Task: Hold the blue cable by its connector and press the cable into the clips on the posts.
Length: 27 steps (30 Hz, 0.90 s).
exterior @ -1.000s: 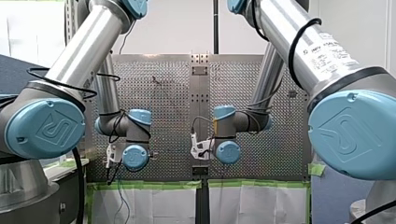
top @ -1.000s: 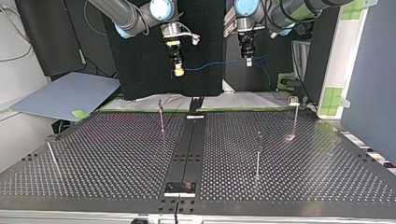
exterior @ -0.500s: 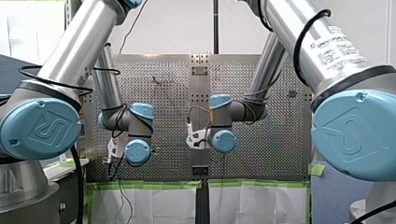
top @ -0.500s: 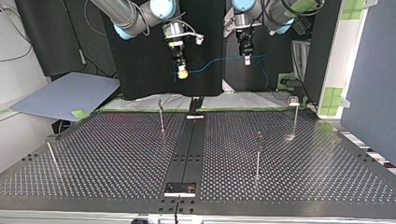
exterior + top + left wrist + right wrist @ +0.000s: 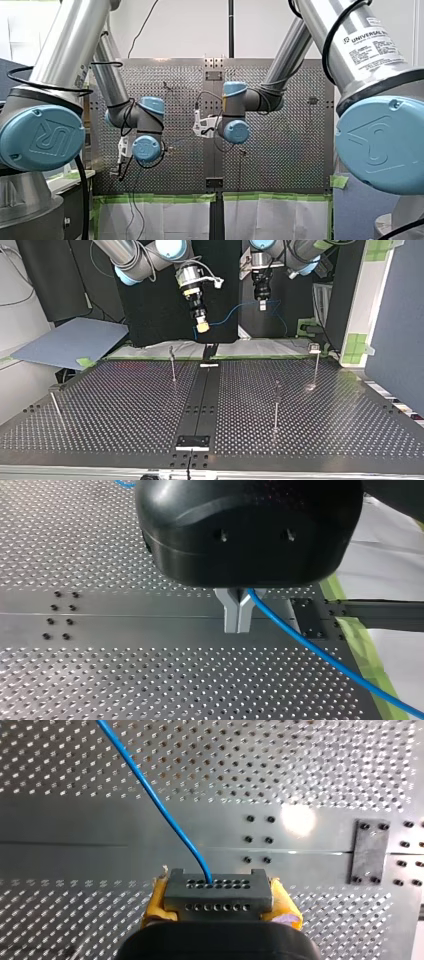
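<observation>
Since a second ago my right fingers point(image 5: 202, 326) have come up and toward the top view's right, and my left fingers point(image 5: 261, 305) have edged slightly toward that view's left, so the two pairs now stand nearer each other. In the front view my right arm point(image 5: 235, 131) and my left arm point(image 5: 146, 148) both sit higher against the perforated metal bench point(image 5: 125, 405) than before. The right wrist view shows my yellow pads point(image 5: 156, 902) closed against the two ends of the dark grey rectangular connector point(image 5: 218, 890), which has two rows of small holes on its face. The thin blue cable point(image 5: 155, 802) leaves that face and runs ahead over the bench. In the left wrist view my metal fingers are closed with their tips together. The cable passes between them near their root and trails off to one side, over the bench and a strip of green tape point(image 5: 360, 645). From the top view, the cable runs between the two pairs of fingers, rising from the right pair to the left, then loops and hangs down beyond the left pair. It hangs in the air, well above the thin upright metal posts point(image 5: 276, 407) standing on the bench, and apart from them.
</observation>
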### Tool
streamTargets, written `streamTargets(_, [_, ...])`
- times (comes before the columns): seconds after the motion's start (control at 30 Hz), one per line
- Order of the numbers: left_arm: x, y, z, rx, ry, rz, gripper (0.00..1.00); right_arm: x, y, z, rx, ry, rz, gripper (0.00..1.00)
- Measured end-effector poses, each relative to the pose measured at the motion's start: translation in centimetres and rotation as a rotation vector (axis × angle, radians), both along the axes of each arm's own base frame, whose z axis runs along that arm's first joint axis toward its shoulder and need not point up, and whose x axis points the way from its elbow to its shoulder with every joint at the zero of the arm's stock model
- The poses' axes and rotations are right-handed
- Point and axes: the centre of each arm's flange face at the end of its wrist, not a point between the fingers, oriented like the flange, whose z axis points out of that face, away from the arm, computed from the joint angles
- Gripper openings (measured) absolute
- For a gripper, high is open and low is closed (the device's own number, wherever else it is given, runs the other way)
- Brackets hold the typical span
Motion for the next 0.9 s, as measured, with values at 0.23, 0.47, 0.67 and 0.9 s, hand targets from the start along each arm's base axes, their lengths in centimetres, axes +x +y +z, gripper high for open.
streamTargets(0.23, [0.0,0.4,2.0,-0.037,-0.001,-0.005,0.0,1.3,-0.9,1.7,-0.006,-0.007,0.008,0.0])
streamTargets(0.47, [0.3,0.4,4.1,-0.086,-0.01,-0.018,0.0,2.4,-1.3,3.2,-0.013,0.0,0.014,0.0])
streamTargets(0.67, [1.0,1.0,6.3,-0.128,-0.024,-0.013,0.0,3.0,-1.3,3.8,-0.015,-0.003,0.02,0.0])
streamTargets(0.9, [3.3,1.3,10.2,-0.199,-0.077,-0.002,0.0,3.3,-1.3,4.1,-0.016,-0.011,0.031,0.0])
